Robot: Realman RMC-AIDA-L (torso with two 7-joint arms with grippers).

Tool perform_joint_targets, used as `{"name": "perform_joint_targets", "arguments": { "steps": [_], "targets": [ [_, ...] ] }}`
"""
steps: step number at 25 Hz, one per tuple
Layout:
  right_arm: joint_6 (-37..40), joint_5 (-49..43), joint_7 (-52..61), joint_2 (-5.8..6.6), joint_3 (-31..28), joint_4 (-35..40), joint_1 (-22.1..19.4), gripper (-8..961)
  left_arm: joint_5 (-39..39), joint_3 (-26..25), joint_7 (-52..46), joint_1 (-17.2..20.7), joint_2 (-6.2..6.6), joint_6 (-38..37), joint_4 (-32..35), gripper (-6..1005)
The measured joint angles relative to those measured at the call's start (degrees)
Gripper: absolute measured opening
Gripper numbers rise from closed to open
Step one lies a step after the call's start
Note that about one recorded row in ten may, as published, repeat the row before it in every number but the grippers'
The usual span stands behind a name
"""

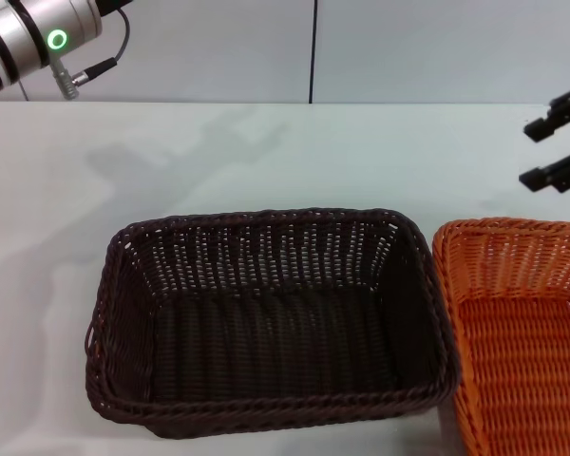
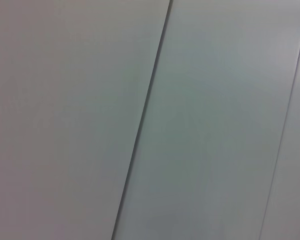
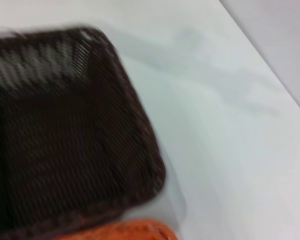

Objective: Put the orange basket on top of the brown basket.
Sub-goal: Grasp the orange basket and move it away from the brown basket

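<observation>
The bright orange woven rectangular basket [image 1: 518, 332] sits lower right on the white tabletop [image 1: 266, 161], beside the dark brown woven basket [image 1: 266, 318]. Above it hovers the right gripper [image 1: 558, 147], parted and empty, likely approaching its rim.

Even bright light, soft shadows, wrist blur
</observation>
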State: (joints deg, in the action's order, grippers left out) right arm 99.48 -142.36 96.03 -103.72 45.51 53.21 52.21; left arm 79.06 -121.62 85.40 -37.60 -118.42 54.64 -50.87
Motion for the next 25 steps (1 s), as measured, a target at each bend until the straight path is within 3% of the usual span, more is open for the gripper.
{"name": "perform_joint_targets", "arguments": {
  "steps": [7,25],
  "targets": [
    [-9.36,-6.93,-2.17,-2.63,2.67,-3.93,-0.26,689,-0.08,0.00,0.79,-0.09,0.02,-0.70,0.99,711],
    [-9.26,-6.49,-5.10,-3.44,3.14,-8.28,-0.41,687,-0.04,1.48,1.00,-0.98,0.02,-1.97,2.87,711]
  ]
}}
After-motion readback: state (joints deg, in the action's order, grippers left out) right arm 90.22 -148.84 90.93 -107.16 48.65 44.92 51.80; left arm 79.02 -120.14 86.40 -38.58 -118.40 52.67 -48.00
